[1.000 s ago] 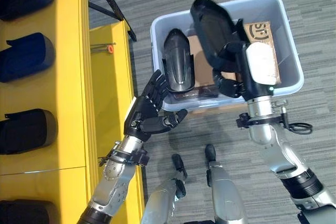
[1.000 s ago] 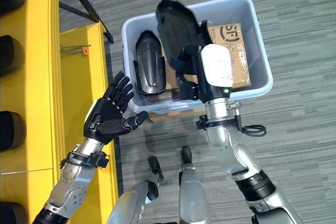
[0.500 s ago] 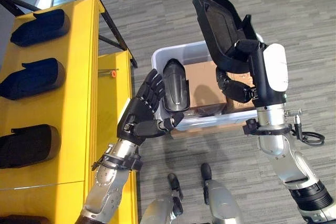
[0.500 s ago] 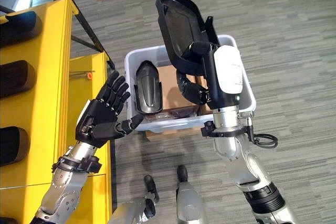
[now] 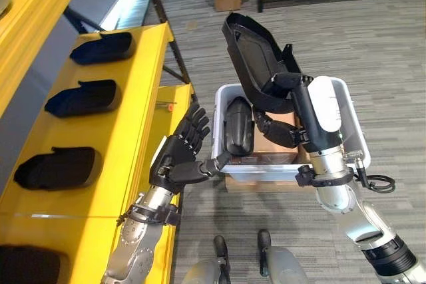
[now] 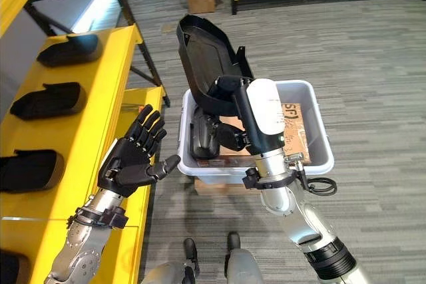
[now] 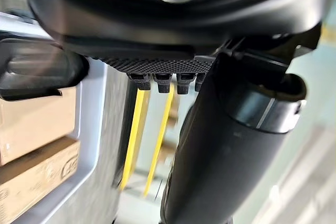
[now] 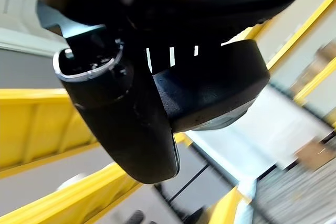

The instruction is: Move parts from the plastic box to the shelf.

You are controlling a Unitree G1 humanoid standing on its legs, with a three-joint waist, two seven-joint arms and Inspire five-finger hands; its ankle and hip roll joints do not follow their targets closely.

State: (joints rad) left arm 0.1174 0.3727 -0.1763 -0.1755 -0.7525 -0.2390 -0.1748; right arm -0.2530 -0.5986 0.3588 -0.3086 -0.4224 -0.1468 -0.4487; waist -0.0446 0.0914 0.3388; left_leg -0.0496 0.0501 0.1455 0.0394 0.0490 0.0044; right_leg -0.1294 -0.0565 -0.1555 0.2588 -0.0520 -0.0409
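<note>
One black shell part (image 5: 256, 64) is up out of the plastic box (image 5: 351, 124), clamped in our right robot hand (image 5: 283, 108), whose fingers curl round its lower edge. We should swing it leftward toward the yellow shelf (image 5: 126, 124) and keep it level, aiming for a bare stretch between the parts already lying there (image 5: 86, 98). Our right arm stands raised above the box; our left robot hand (image 5: 180, 157) waits beside the shelf edge, fingers spread and empty. Another part (image 5: 237, 128) stands in the box
</note>
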